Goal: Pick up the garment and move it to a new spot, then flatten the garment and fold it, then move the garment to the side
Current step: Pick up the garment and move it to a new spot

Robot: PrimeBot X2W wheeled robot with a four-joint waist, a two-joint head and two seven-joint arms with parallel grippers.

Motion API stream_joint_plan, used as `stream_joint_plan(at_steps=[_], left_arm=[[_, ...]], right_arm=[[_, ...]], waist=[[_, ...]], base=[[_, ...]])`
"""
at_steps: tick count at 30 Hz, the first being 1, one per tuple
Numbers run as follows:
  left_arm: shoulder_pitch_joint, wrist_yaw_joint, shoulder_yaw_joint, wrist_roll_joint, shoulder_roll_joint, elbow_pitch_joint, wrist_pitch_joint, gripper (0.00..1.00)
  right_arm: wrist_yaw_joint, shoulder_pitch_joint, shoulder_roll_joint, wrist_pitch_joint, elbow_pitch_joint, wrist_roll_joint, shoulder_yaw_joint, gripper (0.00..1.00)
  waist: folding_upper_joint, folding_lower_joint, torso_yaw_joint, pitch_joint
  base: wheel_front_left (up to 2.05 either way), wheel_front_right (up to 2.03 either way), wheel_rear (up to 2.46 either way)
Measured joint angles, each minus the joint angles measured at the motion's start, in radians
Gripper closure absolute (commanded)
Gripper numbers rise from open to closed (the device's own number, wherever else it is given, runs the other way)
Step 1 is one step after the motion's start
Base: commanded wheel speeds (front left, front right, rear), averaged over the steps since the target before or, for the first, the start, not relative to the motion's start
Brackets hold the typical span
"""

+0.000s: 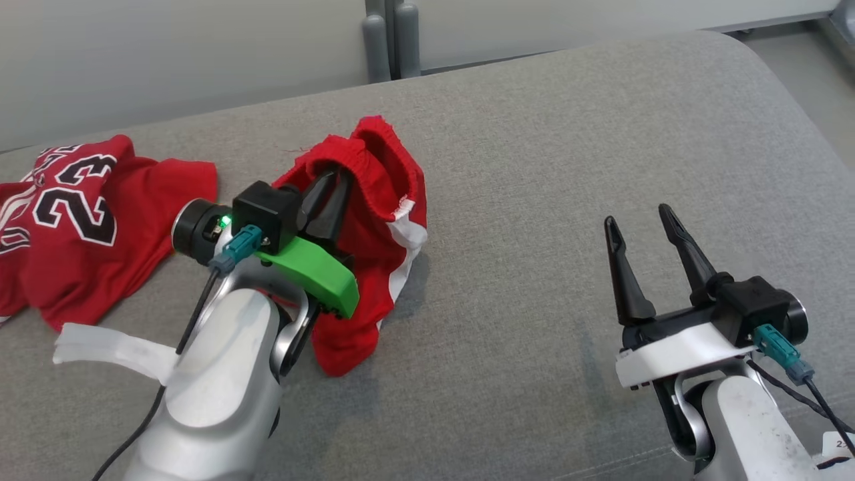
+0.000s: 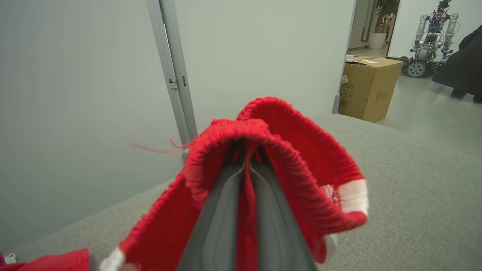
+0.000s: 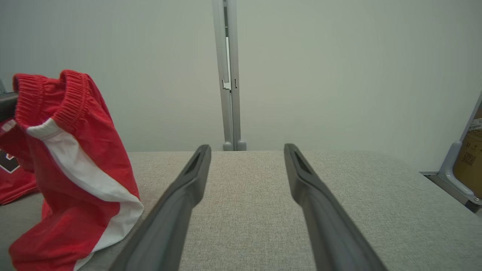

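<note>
The garment [image 1: 374, 200] is a pair of red shorts with a white side stripe and a ribbed waistband. My left gripper [image 1: 330, 184] is shut on its waistband and holds it lifted, the legs hanging down to the grey cushion [image 1: 568, 167]. In the left wrist view the red waistband [image 2: 263, 124] wraps over my closed fingertips. From the right wrist the shorts [image 3: 71, 150] hang at the left. My right gripper [image 1: 644, 220] stands open at the lower right, well apart from the shorts, with nothing between its fingers [image 3: 188, 180].
A red jersey [image 1: 80, 220] with the number 23 lies crumpled at the left of the cushion. A grey wall with a metal post [image 1: 391, 40] runs behind. A cardboard box [image 2: 369, 86] and another robot [image 2: 429, 41] stand on the floor beyond the cushion's right end.
</note>
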Motion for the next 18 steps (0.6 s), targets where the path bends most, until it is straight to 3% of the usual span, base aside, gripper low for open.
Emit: stream_joint_plan(at_steps=[18], left_arm=[[-0.117,0.007,-0.136,0.020,0.003,0.092,0.042,1.00]], right_arm=[[0.022,-0.052,0.006,0.000,0.008,0.034,0.086,0.00]], waist=[[0.0000,0.0000,-0.206,0.101]], base=[[0.00,0.00,0.00]])
